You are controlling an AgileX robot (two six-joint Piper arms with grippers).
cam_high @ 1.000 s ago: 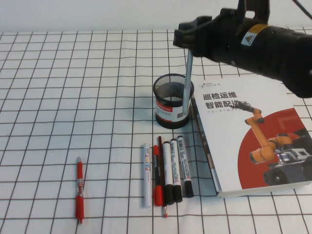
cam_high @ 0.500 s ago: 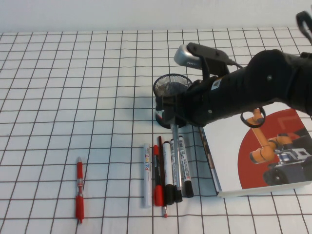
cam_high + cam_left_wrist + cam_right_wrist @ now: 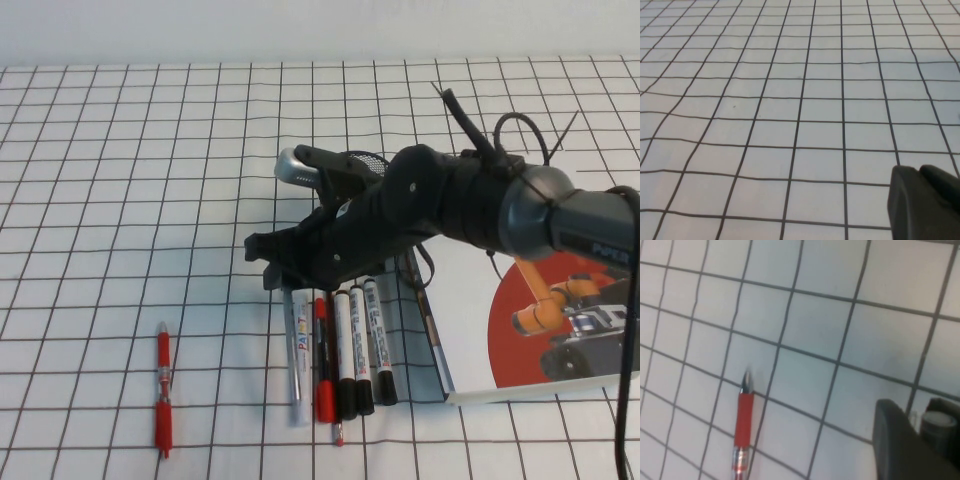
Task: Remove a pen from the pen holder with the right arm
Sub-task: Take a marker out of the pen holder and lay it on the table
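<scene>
In the high view my right gripper (image 3: 277, 267) hangs low over the near-left side of the black mesh pen holder (image 3: 371, 159), whose rim alone shows behind the arm. It is shut on a slim grey pen (image 3: 293, 345), which points toward the near edge along the white paint pen (image 3: 303, 330). The right wrist view shows the pen's grey end (image 3: 935, 421) beside a dark finger (image 3: 892, 440) of the right gripper (image 3: 914, 416). My left gripper (image 3: 922, 200) is seen only in the left wrist view, shut over bare checked cloth.
A row of pens lies in front of the holder: the white paint pen, a red one (image 3: 322, 355) and three black-capped markers (image 3: 361, 345). A separate red pen (image 3: 163, 395) (image 3: 743, 430) lies far to the left. A large book (image 3: 520, 310) lies to the right.
The right arm came down from above the holder, carrying the grey pen out of it. It swung left and forward until the pen reached the left end of the pen row.
</scene>
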